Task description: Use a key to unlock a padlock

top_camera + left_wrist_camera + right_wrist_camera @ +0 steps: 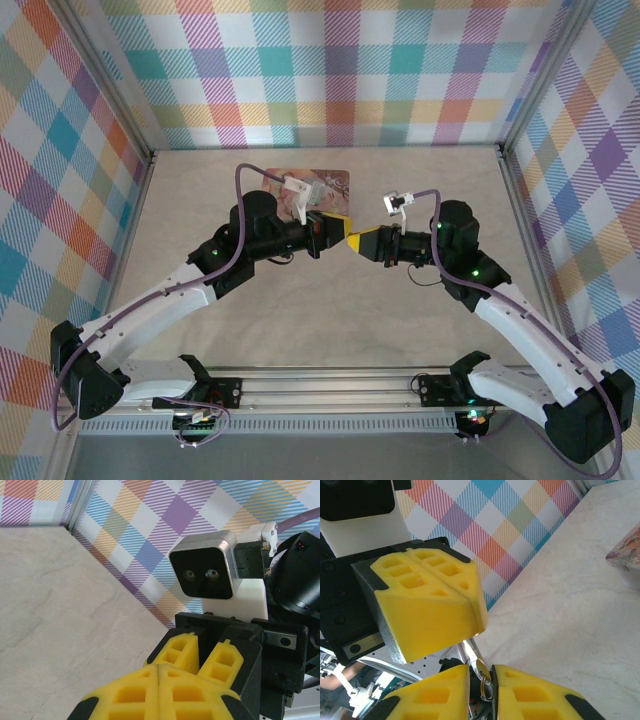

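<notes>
At the near edge of the table (300,330), both arms rise from their bases on the rail (330,385) and bend inward. The left arm (160,310) sweeps up and to the right, and the right arm (520,330) sweeps up and to the left. Their wrists lie roughly level and face each other over the middle of the table. The left gripper (345,233) and the right gripper (362,243) meet almost tip to tip.

From the right wrist, the right fingers (435,695) stand a narrow slot apart. A small metal piece (482,672) with a ring-like loop sits in that slot. Whether the fingers pinch it or only flank it cannot be told, nor whether it is the key or the padlock's shackle. Just above it hangs the left gripper (470,595), its yellow fingers pressed flat together. A thin pale sliver runs from under its tip towards the slot. Whether the left fingers hold that sliver cannot be told.

From the left wrist, the left gripper (159,672) shows its fingers closed with only a seam between them. The right gripper (200,662) is just beyond, pointing back at it, with the right wrist's camera (206,572) above.

Farther back, a pink tin (320,181) lies on the table behind the left wrist, apart from both grippers. Checked walls (330,70) close the far side.
</notes>
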`<state>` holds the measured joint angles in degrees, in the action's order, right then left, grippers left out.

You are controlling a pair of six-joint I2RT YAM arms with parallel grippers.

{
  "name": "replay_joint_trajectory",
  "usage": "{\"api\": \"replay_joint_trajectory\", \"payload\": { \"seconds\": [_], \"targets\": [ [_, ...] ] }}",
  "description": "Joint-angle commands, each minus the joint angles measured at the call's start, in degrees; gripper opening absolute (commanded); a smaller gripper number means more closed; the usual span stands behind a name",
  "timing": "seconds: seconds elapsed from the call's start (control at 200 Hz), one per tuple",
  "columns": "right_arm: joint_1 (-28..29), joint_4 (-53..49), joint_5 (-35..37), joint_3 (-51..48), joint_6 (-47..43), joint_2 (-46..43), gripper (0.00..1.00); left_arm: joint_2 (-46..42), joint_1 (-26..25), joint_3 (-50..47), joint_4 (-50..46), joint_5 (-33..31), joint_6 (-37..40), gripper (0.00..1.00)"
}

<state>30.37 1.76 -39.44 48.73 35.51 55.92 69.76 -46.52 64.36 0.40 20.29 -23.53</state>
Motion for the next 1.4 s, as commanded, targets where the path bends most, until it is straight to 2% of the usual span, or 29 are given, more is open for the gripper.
{"api": "replay_joint_trajectory", "payload": {
  "seconds": [0.0, 0.22, 0.31, 0.38, 0.46, 0.57, 0.67, 0.735, 0.83, 0.965, 1.13, 1.395],
  "targets": [
    [0.3, 0.1, 0.4, -0.2, -1.0, -0.8, 0.16, -0.4, -0.4, 0.8, 2.1, -0.2, -0.2, 0.00],
    [0.3, 0.1, 0.5, -0.1, -1.1, -0.8, 0.05, -0.1, -0.4, 0.8, 1.9, 0.2, 0.0, 0.00],
    [0.2, -0.3, 0.7, -0.1, -1.4, -0.8, 0.02, -0.1, -0.4, 0.9, 1.6, -0.2, 0.2, 0.08],
    [0.3, -1.0, 1.4, 0.0, -1.8, -0.9, 0.01, -0.2, -0.4, 1.2, 0.5, -0.9, 0.8, 0.18],
    [0.3, -2.8, 2.8, 0.1, -2.6, -1.1, 0.01, -0.5, -0.5, 1.8, -1.6, -3.5, 1.8, 0.39],
    [0.3, -6.1, 5.3, 0.3, -4.2, -1.5, 0.01, -0.6, -0.2, 3.8, -6.3, -8.5, 3.5, 0.60],
    [0.3, -9.9, 9.5, 0.1, -5.3, -2.3, 0.01, 0.6, 0.7, 6.4, -12.4, -13.5, 4.3, 0.75],
    [0.2, -13.5, 13.5, 0.1, -5.9, -2.7, 0.01, 1.8, 1.5, 7.8, -15.5, -16.6, 4.4, 0.82],
    [0.2, -18.4, 18.9, 0.0, -7.0, -3.5, 0.02, 4.7, 3.7, 9.8, -20.7, -20.2, 3.9, 0.87],
    [0.2, -22.7, 24.1, -0.6, -7.5, -5.2, 0.02, 11.6, 7.1, 14.4, -27.1, -22.0, 2.6, 0.90],
    [0.2, -27.2, 29.1, -1.4, -7.2, -7.2, 0.02, 23.0, 8.2, 22.1, -31.7, -24.4, 6.3, 0.94],
    [0.2, -34.1, 33.4, -2.4, -6.7, -8.7, 0.02, 39.9, 9.3, 36.8, -34.0, -22.3, 10.2, 0.96]
  ]
}}
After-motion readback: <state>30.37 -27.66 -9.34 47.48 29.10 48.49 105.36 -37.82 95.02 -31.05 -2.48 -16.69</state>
